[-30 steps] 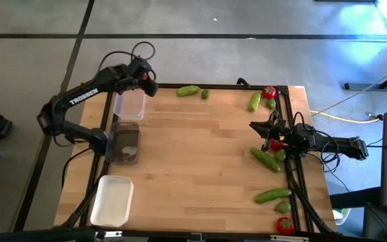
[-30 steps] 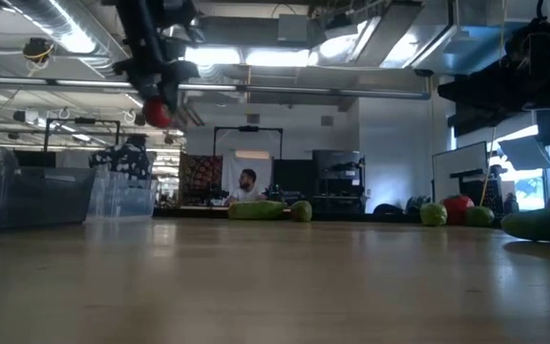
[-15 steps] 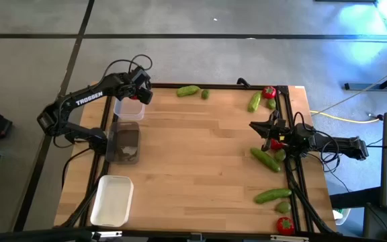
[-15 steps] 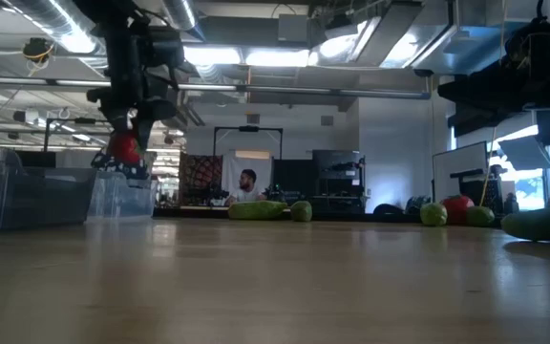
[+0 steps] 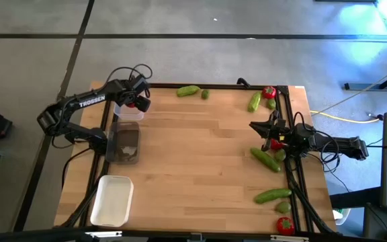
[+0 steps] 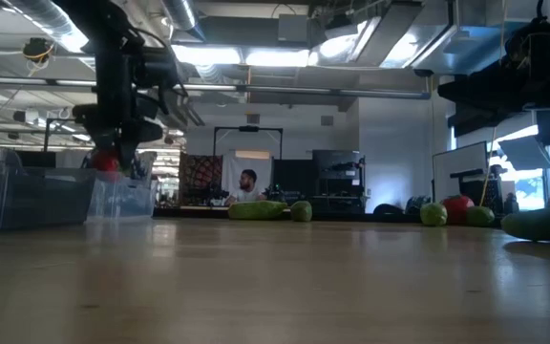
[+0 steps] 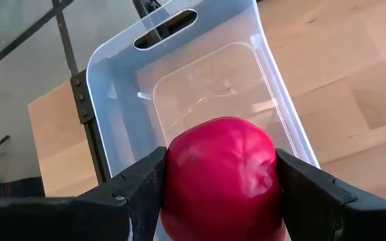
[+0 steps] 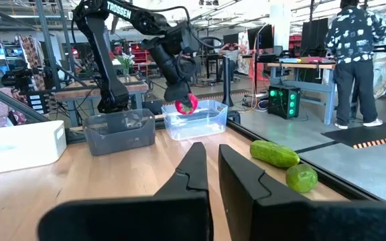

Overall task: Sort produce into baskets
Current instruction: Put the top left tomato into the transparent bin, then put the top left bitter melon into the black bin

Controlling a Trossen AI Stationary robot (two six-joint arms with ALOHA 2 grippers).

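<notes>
My left gripper (image 5: pixel 132 103) holds a round red tomato (image 7: pixel 220 177) over the clear bin (image 5: pixel 129 109) at the table's far left. In the low view the tomato (image 6: pixel 106 162) is about level with the bin's rim (image 6: pixel 120 175). It also shows in the right wrist view (image 8: pixel 187 105). My right gripper (image 5: pixel 254 126) waits near the right edge, shut and empty, beside a tomato (image 5: pixel 275 143) and a cucumber (image 5: pixel 265 159). My left gripper pinches the tomato between its two fingers, one finger (image 7: pixel 136 191) on each of its opposite sides (image 7: pixel 176 181). The fingers come from above, pointing down. The tomato hangs clear over the bin's open inside (image 7: pixel 213 87).
A second clear bin (image 5: pixel 125 143) and a white bin (image 5: pixel 113 200) stand along the left edge. A cucumber (image 5: pixel 187 91) and lime (image 5: pixel 205 94) lie at the far edge. More cucumbers, limes and tomatoes (image 5: pixel 268 92) lie along the right edge. People stand beyond the table.
My left gripper has carried the tomato toward the table's left edge and down, from high beside the clear bin to just over its opening. It still holds the tomato.
</notes>
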